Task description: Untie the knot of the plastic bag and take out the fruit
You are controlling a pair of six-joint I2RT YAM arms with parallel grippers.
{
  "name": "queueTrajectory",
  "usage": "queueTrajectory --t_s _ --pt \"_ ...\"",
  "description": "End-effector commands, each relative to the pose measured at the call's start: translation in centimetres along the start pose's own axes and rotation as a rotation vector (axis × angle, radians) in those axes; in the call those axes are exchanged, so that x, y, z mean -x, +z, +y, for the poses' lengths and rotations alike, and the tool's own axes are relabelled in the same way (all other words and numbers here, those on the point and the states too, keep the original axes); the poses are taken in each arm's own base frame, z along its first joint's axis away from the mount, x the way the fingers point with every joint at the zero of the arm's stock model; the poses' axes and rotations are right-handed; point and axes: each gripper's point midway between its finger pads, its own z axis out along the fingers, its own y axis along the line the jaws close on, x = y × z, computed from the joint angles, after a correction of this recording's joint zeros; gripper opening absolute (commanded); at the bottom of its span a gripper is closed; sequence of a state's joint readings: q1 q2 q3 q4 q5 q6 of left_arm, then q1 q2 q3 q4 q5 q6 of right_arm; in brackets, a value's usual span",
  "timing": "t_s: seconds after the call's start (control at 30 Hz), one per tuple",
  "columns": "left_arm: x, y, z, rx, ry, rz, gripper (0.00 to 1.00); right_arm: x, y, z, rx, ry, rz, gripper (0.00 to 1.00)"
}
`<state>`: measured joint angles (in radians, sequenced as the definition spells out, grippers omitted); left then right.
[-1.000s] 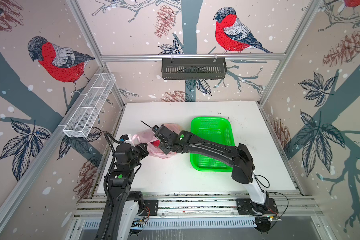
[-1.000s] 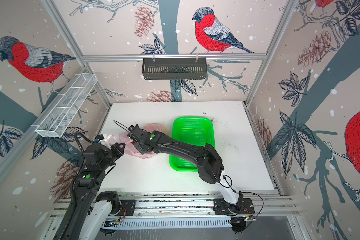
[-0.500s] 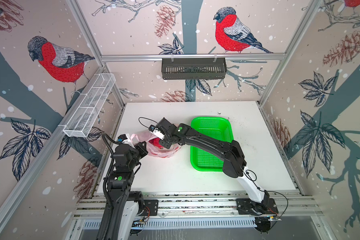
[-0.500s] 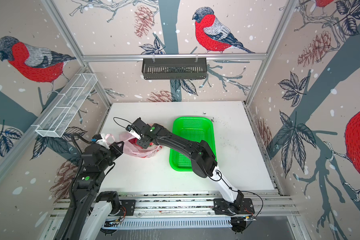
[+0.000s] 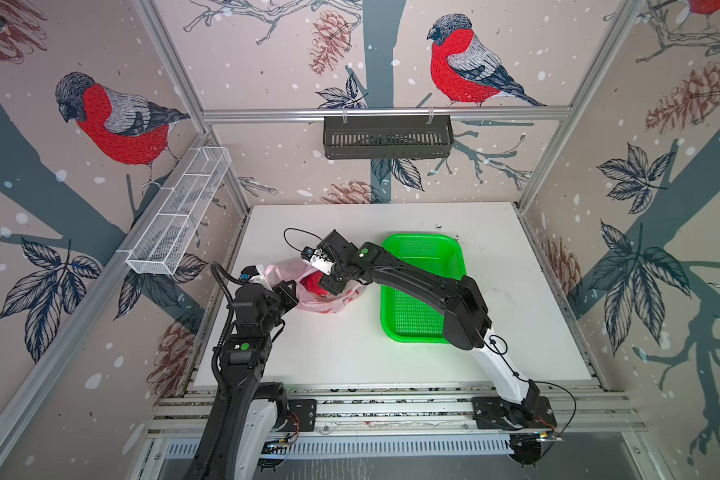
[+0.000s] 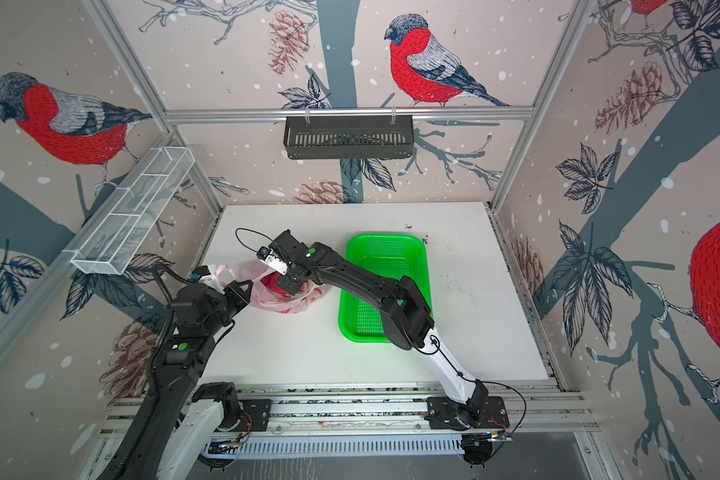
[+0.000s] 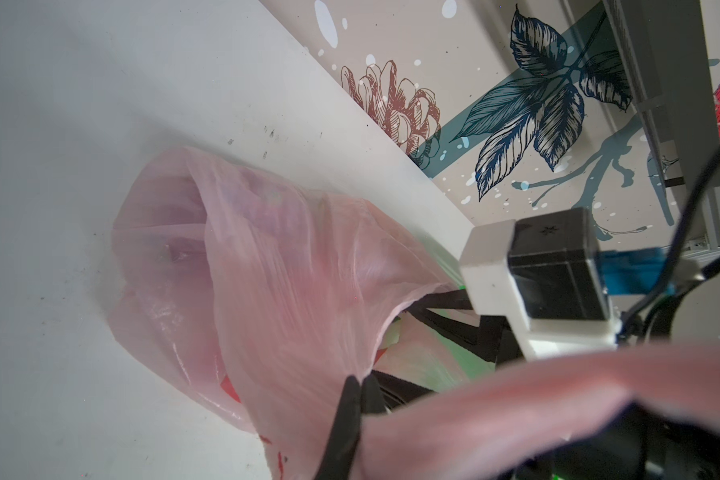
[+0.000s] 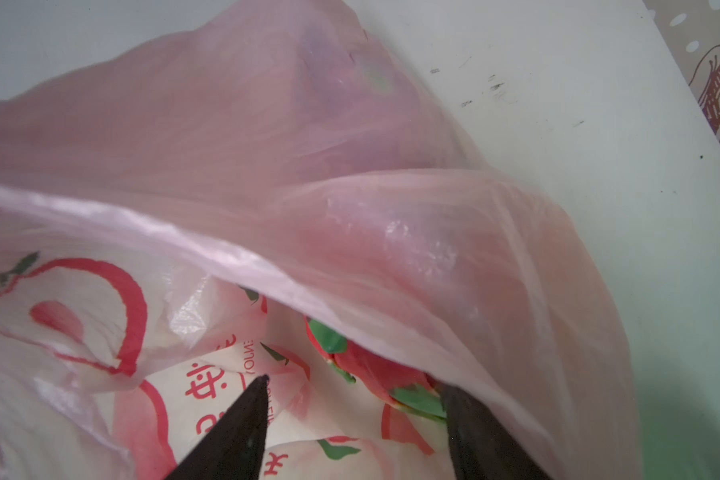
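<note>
The pale pink plastic bag (image 5: 329,305) (image 6: 285,306) lies on the white table, left of the green basket, with its mouth held open. My left gripper (image 5: 294,291) (image 7: 362,380) is shut on the film of the bag's rim. My right gripper (image 5: 329,286) (image 8: 354,382) points down into the mouth, its jaws open and nothing between them. One fruit (image 8: 375,365), magenta-red with green-tipped scales, lies inside just beyond the right fingertips and shows red in both top views (image 5: 312,284) (image 6: 273,284). The knot is out of view.
A bright green perforated basket (image 5: 422,249) (image 6: 385,239) stands right of the bag, under the right arm. A black rack (image 5: 387,137) hangs on the back wall. A white wire shelf (image 5: 179,216) runs along the left wall. The right wrist camera (image 7: 537,282) hangs over the bag.
My right gripper has turned down into the bag's mouth and its jaws have spread apart. The left gripper has kept its hold on the bag's rim.
</note>
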<state>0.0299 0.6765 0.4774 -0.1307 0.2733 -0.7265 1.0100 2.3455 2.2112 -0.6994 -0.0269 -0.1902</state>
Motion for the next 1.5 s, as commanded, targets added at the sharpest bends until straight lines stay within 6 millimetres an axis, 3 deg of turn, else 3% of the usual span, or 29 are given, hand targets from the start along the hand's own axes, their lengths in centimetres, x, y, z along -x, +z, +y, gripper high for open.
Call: queueTrajectory --t_s 0.0,0.67,1.17,1.47 --pt "1.8 0.3 -2.0 -0.082 0.028 -0.060 0.00 0.7 0.6 -0.1 0.017 -0.023 -0.036 0.75" --pt "1.6 2.3 -2.2 -0.105 0.026 -0.009 0.00 -0.2 4.0 -1.0 0.094 -0.043 -0.071 0.95" --pt "-0.4 3.2 -0.1 -0.073 0.001 0.028 0.00 -2.0 7.3 -1.7 0.082 -0.027 -0.063 0.94" --pt "-1.2 3.6 0.7 -0.059 -0.005 0.045 0.00 -3.4 8.4 -1.1 0.100 -0.031 -0.027 0.87"
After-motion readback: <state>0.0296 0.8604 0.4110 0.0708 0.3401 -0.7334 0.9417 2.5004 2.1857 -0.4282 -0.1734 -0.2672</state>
